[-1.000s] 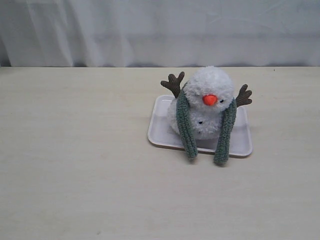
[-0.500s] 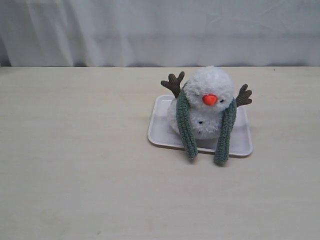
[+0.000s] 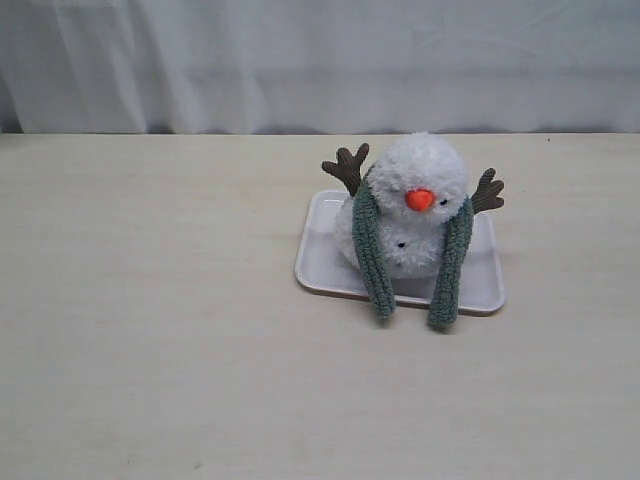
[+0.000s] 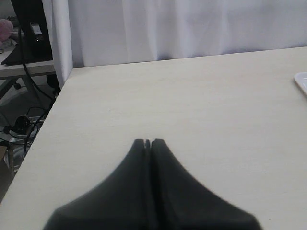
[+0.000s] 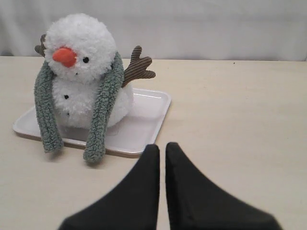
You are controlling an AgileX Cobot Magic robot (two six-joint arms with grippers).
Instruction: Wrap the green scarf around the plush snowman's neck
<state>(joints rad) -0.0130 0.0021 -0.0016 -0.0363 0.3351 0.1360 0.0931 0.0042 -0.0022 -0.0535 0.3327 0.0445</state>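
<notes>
Left tool point(image 4: 147, 142): tips pressed together, nothing between them. Hovers above bare surface point(image 3: 150, 350), well apart from the tray point(image 3: 318, 262), with only a sliver of the tray's rim showing at the edge of the left wrist view.

Right tool point(image 5: 162, 146): all but closed, a thin slit between the tips, empty. Held high and well short of the tray, pointing forward past its right side, touching neither the tray nor anything on it.

On the tray, about mid-way across: the snowman point(image 3: 420, 175), sitting upright, orange nose point(image 3: 420, 199) facing the tray's near rim, brown twig arms point(image 3: 347, 166) raised to either side.

Over the snowman's shoulders and behind the neck: the scarf point(image 3: 372, 250), draped, not crossed or knotted in front. Hangs in two loose ends down the front of the body, one on each side of the nose. Runs past the tray's near rim, both ends resting on the surface just beside that rim.

Behind the tray, at the far end of the surface: a white curtain point(image 3: 300, 60).
</notes>
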